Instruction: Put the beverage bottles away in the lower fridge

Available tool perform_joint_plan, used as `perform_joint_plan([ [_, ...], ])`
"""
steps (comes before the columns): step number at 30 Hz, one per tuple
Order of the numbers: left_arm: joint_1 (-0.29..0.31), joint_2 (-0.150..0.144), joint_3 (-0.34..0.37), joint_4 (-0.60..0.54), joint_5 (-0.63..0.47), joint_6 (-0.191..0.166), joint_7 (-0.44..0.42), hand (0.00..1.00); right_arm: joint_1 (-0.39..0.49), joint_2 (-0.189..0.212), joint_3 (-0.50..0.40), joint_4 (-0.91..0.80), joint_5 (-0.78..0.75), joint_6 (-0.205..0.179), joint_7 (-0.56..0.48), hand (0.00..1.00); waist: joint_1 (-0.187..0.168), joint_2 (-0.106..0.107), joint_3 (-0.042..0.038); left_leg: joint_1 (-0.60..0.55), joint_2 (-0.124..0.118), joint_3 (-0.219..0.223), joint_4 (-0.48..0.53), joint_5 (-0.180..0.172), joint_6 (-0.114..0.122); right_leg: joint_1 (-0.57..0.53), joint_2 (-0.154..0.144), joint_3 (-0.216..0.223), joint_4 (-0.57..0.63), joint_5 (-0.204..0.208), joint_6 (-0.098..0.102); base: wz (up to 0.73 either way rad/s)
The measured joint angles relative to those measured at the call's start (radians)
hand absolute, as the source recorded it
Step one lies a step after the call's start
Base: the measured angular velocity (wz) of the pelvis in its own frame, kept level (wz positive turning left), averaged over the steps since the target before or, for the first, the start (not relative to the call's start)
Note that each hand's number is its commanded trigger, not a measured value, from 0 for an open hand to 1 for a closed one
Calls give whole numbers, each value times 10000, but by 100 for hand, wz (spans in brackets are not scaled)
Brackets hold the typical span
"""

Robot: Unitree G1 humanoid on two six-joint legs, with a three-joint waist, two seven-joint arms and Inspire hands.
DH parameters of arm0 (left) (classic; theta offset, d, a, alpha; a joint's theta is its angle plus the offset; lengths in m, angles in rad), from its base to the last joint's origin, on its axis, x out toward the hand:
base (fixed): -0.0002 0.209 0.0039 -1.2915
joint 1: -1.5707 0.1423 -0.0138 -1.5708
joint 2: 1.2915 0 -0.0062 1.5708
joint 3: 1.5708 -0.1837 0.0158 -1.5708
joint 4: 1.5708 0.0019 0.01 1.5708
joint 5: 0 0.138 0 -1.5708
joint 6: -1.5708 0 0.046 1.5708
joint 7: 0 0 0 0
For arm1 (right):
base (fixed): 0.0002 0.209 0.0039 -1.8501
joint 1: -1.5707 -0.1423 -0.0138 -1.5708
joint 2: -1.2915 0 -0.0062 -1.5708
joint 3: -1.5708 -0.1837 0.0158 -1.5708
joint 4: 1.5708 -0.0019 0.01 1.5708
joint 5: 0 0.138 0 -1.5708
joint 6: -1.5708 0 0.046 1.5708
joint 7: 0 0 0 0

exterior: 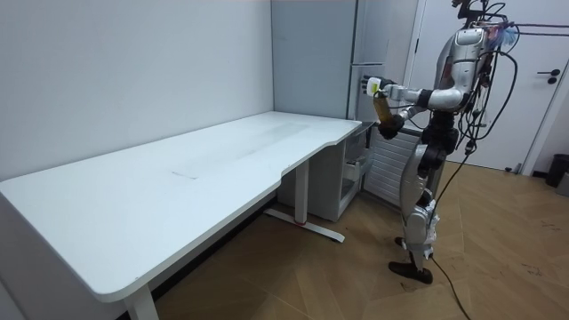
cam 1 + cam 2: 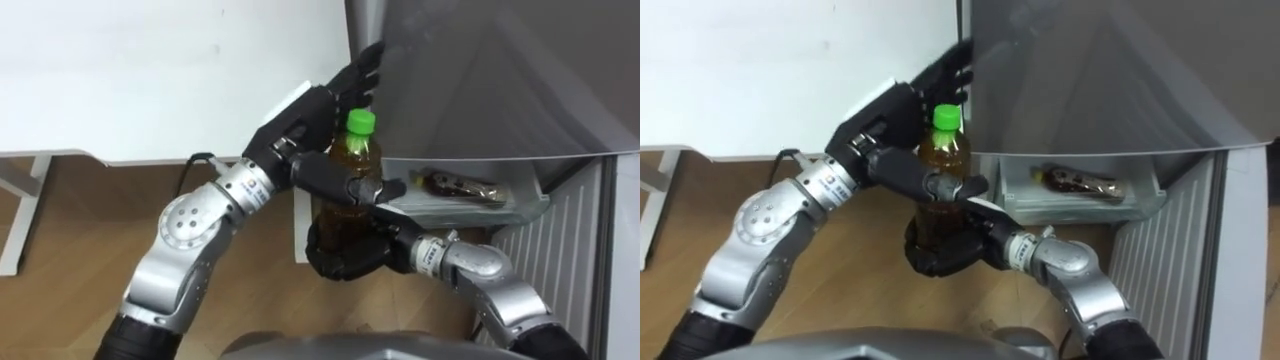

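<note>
We had the bottle (image 2: 352, 170) right in front of the fridge (image 2: 480, 80), upright, with its green cap (image 2: 360, 122) just beside the door's edge. The left hand (image 2: 300, 130) was open beside the bottle's upper half, thumb across the front and fingers reaching up toward the fridge door. The right hand (image 2: 345, 255) cupped the base, fingers curled round it. Below the fridge door a white bin (image 2: 520, 205) held a dark drink bottle on its side. Our read was carry nearly done, placing not yet. To do it well we'd keep the bottle upright, let the right hand bear the load, clear the left fingers off the door edge, and aim beside the lying bottle.
</note>
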Motion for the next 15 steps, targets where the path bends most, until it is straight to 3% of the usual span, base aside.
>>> perform_joint_plan([
  [6, -5, -93, 771, -783, 16, -149, 193, 0, 361, -75, -392, 169, -472, 0, -8, 100, 295, 48, -32, 142, -10, 116, -36, 19, -5, 0, 13, 101, -1, -4, 4, -6],
  [15, 2, -115, 2412, -1257, 7, -640, 1756, 0, 728, -124, -1125, 174, -495, -6, -110, 100, 607, -204, -9, 378, -12, 34, -184, 16, -3, 288, 13, 108, -132, -23, 35, 1],
])
